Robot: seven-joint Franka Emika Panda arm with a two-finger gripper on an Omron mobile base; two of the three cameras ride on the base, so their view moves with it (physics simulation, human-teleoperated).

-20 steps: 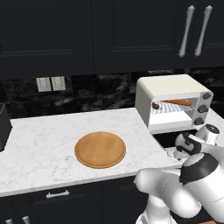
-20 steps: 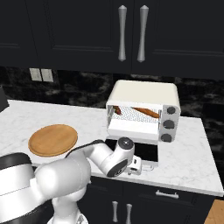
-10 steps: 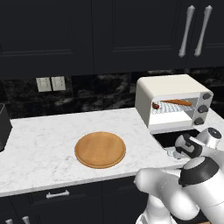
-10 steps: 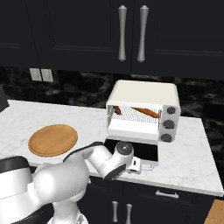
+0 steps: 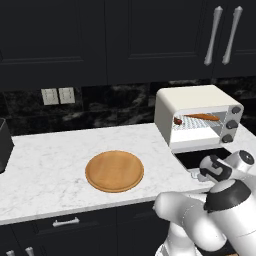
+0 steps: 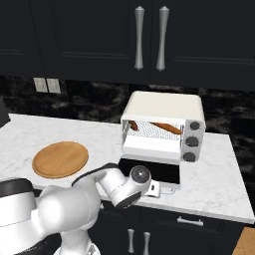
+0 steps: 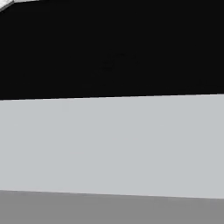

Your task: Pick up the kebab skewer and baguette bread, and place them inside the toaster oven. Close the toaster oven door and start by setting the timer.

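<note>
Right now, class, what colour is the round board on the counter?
The wooden board is plain orange-brown; the left base view shows it best.

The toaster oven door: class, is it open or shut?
Open. The toaster oven door lies flat in front of the toaster oven, leaving the baguette bread uncovered inside.

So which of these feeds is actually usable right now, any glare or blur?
Left base view: sharp, evenly lit, no glare; kebab skewer and baguette bread readable inside the toaster oven. Right base view: equally clear; open toaster oven door reads dark. Hand view: just flat black and grey bands, no detail.
</note>
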